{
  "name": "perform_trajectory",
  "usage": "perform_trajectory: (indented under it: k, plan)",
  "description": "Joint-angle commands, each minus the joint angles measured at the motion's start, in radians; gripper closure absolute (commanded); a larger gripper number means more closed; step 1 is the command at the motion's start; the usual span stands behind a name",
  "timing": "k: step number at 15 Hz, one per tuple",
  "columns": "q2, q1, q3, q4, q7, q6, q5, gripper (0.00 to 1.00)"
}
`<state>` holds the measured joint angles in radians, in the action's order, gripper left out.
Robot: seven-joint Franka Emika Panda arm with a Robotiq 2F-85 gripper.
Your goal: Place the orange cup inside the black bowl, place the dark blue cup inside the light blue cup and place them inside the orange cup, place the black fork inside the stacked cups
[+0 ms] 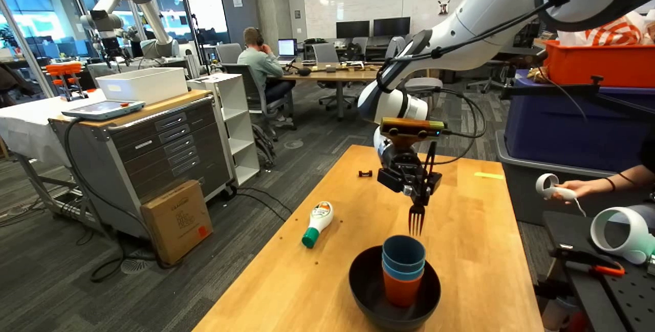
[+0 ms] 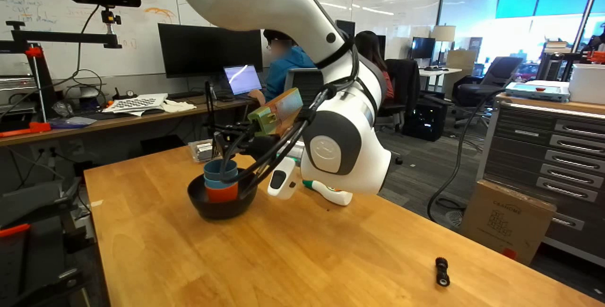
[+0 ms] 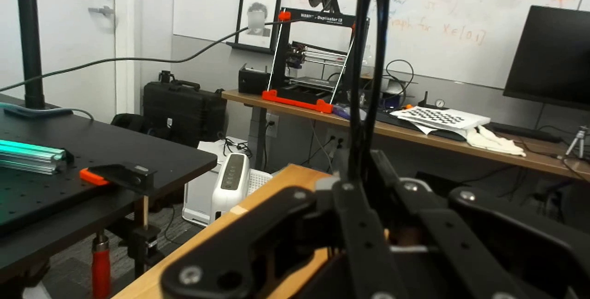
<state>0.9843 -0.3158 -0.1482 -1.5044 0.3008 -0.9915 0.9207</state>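
- The fingers point(image 3: 357, 225) are clamped together on the black fork point(image 1: 417, 211), which is held aloft near the mouth of the dark blue cup point(image 1: 404, 253); whether its tips are placed directly over that mouth or just beyond cannot be told.
- The closing step is judged to be in hand: the fork is to be put into the cups, whose nesting appears complete.
- For the next move, the tines should be centred over the opening and lowered well inside before the grip is released.
- The fork is pointed tines-down, its handle raised above the fingers; its long axis is held close to vertical, with a slight lean seen in an exterior view.
- The dark blue cup is nested in the light blue cup point(image 1: 402, 275), and both are seated in the orange cup point(image 1: 401, 293).
- The orange cup is stood in the black bowl point(image 1: 365, 286), which is set on the counter point(image 1: 476, 270), apart from a white bottle point(image 1: 321, 219) laid on its side.
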Motion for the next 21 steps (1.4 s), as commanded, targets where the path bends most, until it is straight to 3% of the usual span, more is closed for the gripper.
perform_trajectory:
  k: [1, 10, 17, 19, 21]
  plan:
    - [0.029, 0.024, -0.021, 0.04, 0.015, 0.011, 0.017, 0.96]
    - [0.046, 0.039, -0.012, 0.068, -0.003, -0.038, 0.011, 0.96]
    - [0.057, 0.053, -0.011, 0.067, -0.011, -0.066, -0.004, 0.9]
    - [0.058, 0.055, -0.01, 0.068, -0.013, -0.071, -0.006, 0.61]
    - [0.059, 0.056, -0.011, 0.071, -0.014, -0.072, -0.007, 0.48]
